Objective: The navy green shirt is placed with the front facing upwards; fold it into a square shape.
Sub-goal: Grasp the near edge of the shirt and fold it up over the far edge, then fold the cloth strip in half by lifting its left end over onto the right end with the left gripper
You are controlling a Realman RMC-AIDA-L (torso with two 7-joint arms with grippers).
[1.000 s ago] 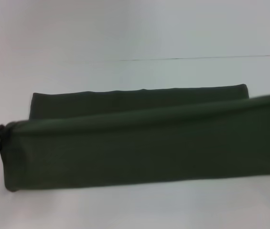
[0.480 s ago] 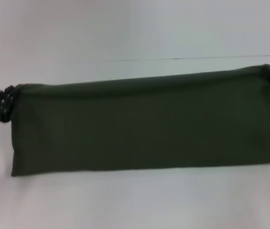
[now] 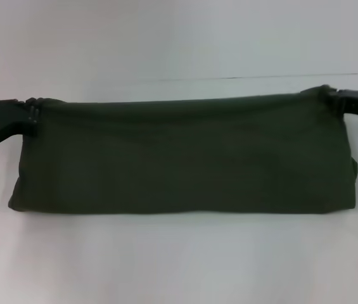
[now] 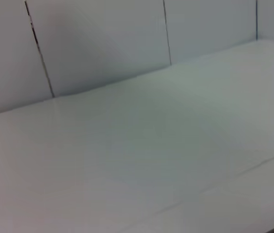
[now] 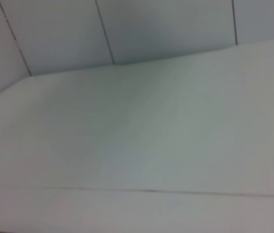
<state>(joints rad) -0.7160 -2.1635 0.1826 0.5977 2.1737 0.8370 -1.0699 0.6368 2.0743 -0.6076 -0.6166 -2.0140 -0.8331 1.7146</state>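
The navy green shirt (image 3: 185, 158) lies folded into a long dark olive band across the white table in the head view, plain side up, no lettering showing. My left gripper (image 3: 31, 114) holds its far left corner, shut on the cloth. At the far right corner my right gripper (image 3: 332, 99) is shut on the fabric too. The far edge of the band is stretched between the two grippers. Both wrist views show only bare white table and wall panels, with no shirt and no fingers.
The white table (image 3: 179, 266) runs on in front of the shirt and behind it. A thin seam line (image 3: 229, 78) crosses the tabletop beyond the shirt. White panelled walls (image 4: 103, 43) stand behind the table.
Both grippers have carried the near fold's upper edge away from me, over the back layer. The shirt now lies as one lower, flatter band and the rear strip is covered.
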